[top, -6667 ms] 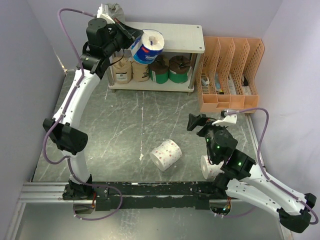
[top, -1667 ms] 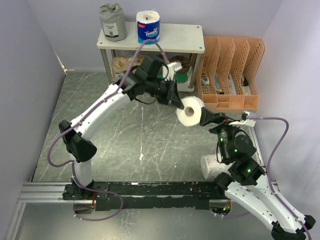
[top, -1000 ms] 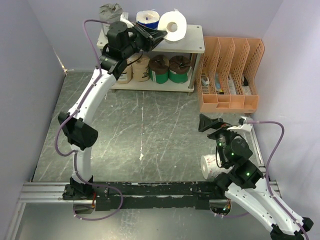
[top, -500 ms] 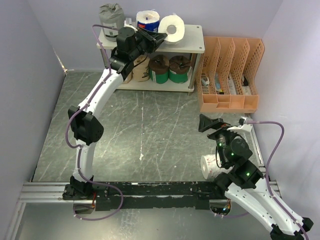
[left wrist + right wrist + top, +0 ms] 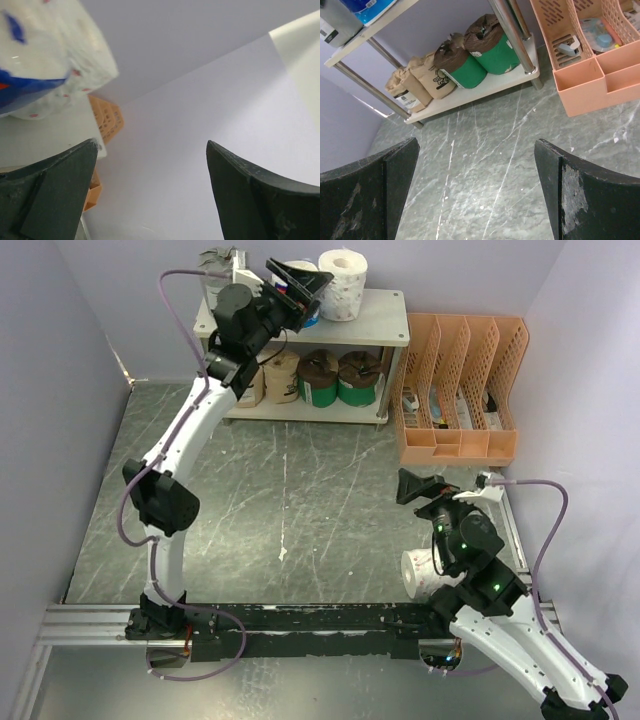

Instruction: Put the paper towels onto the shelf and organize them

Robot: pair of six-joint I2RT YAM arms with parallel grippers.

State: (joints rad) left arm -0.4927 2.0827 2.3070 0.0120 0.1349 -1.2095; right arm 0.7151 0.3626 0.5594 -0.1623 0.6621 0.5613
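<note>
Low two-tier off-white shelf [image 5: 385,328] with thin silver legs stands at the far edge of the grey marbled tabletop [image 5: 250,500]. It sits left of the orange perforated plastic file organizer [image 5: 460,390] in the far-right corner.

Top board:
- white dotted paper towel roll [image 5: 343,282], upright, right of centre
- blue-and-white packaged roll [image 5: 303,267], just left of it, mostly hidden behind the left arm
- grey roll [image 5: 213,257], at the left end, only partly seen

Lower board: two tan kraft rolls [image 5: 412,85] on the left and two brown-and-green rolls [image 5: 492,57] on the right, side by side.

Left end effector [image 5: 308,288] is above the top board. Its fingers are spread and the wrist view shows nothing between them. It appears clear of the dotted roll, though the overhead angle cannot rule out contact.

Right end effector [image 5: 476,145] hovers over the tabletop near the right edge, fingers spread, holding nothing. One more white roll [image 5: 418,570] lies toward the near-right corner, close beside the right arm.
</note>
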